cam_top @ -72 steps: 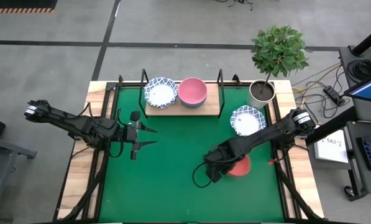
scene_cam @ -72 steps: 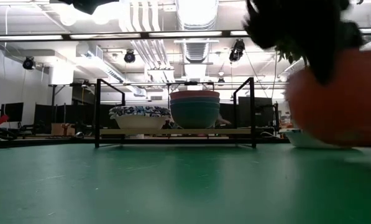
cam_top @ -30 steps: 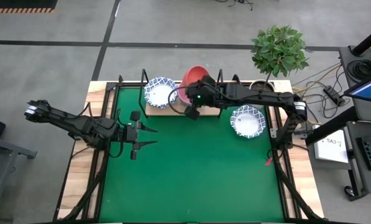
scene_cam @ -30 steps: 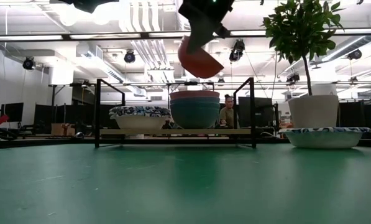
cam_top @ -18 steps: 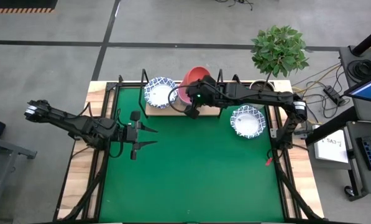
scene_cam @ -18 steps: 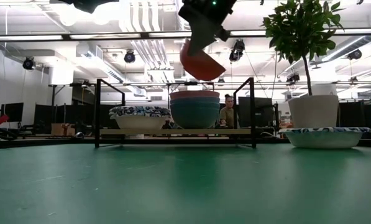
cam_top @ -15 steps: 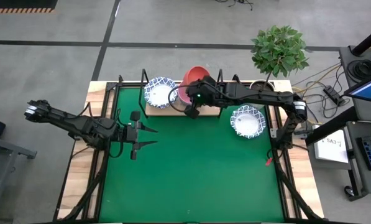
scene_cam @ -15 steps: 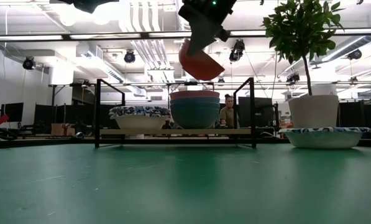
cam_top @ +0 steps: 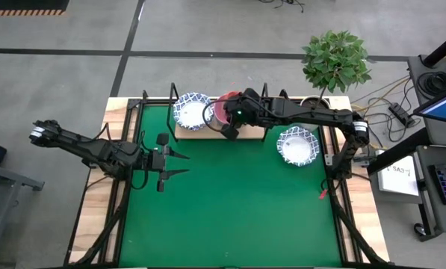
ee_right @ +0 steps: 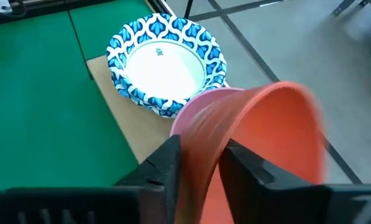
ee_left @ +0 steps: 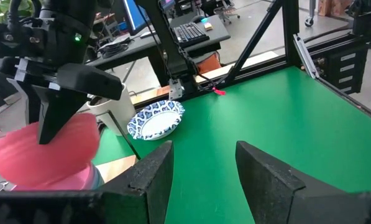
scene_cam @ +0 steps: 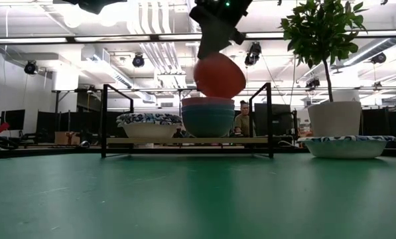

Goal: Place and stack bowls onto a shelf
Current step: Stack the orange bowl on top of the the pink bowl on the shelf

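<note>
Shelf (cam_top: 208, 128) at the counter's far edge carries a pink-topped stack (scene_cam: 207, 117). Red bowl (scene_cam: 219, 76), tilted, drops beneath the right end effector (scene_cam: 213, 41), its fingers parting; it may land askew and slide off. Left end effector (cam_top: 179, 164) waits open.

Red bowl (scene_cam: 219, 75) blurred, just below right gripper (scene_cam: 214, 36), above stacked pink-over-teal bowls (scene_cam: 207, 116) on shelf (scene_cam: 184, 141). Nested patterned bowls (scene_cam: 148, 125) beside the stack. Another patterned bowl (scene_cam: 347, 146) on green mat (scene_cam: 184, 199) near plant pot (scene_cam: 334, 119).
</note>
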